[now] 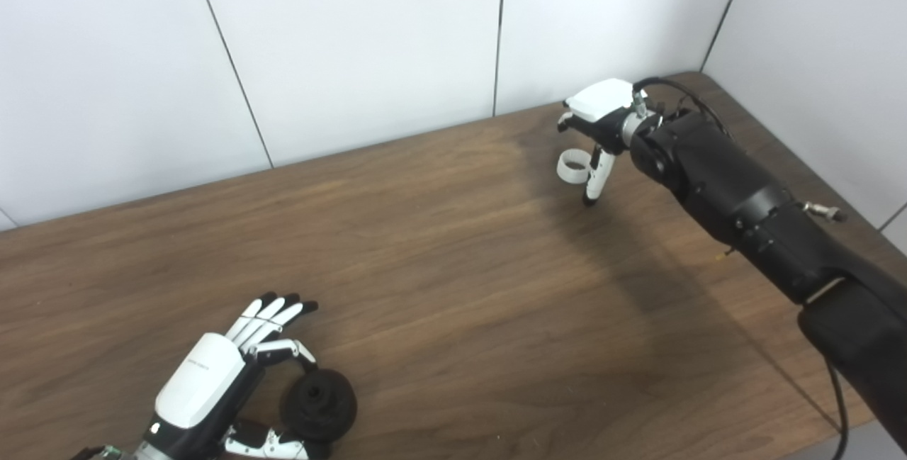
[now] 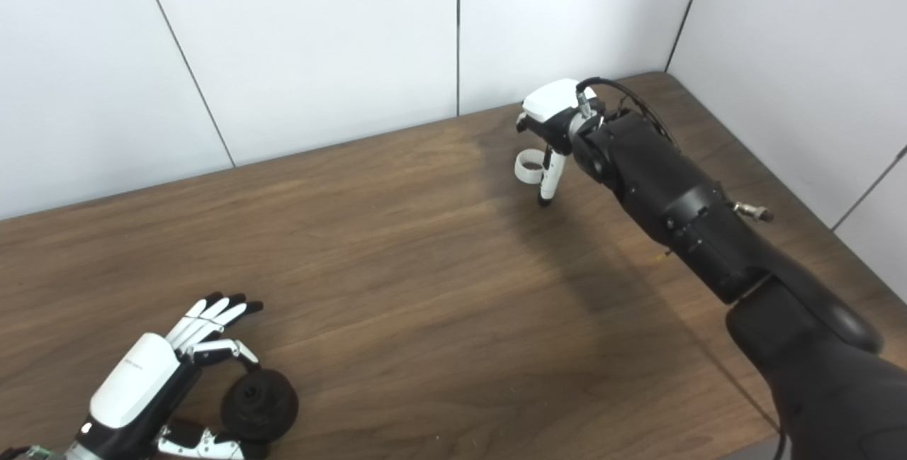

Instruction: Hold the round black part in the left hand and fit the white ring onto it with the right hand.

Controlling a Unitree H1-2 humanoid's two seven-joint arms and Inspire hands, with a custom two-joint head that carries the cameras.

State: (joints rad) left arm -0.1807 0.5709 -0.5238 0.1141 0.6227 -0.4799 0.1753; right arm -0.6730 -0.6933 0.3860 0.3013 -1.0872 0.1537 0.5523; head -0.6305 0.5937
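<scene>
Resting near the table's (image 1: pixel 439 233) front-left corner, at about seven o'clock in the head views, the round black part (image 1: pixel 319 403) is bracketed by the left hand (image 1: pixel 212 389): a forefinger is curled over its top edge and the thumb is laid beneath it, while the remaining fingers are fanned out and straight. Whether the part is truly pinched or only touched cannot be judged from this angle.

The white ring (image 1: pixel 573 166) is found well apart from it, at about two o'clock, close to the back wall (image 1: pixel 354 42). It stands on the wood beside the downward-pointing thumb of the right hand (image 1: pixel 599 134), which is still open above it; the ring is not yet held.

Trouble could come from either grasp. A thin, smooth ring caught only by fingertips could be tipped or dropped during the long carry across the table. A black part steadied by just two digits could be rolled or pushed aside when the ring is pressed on, so that the fit is missed.
</scene>
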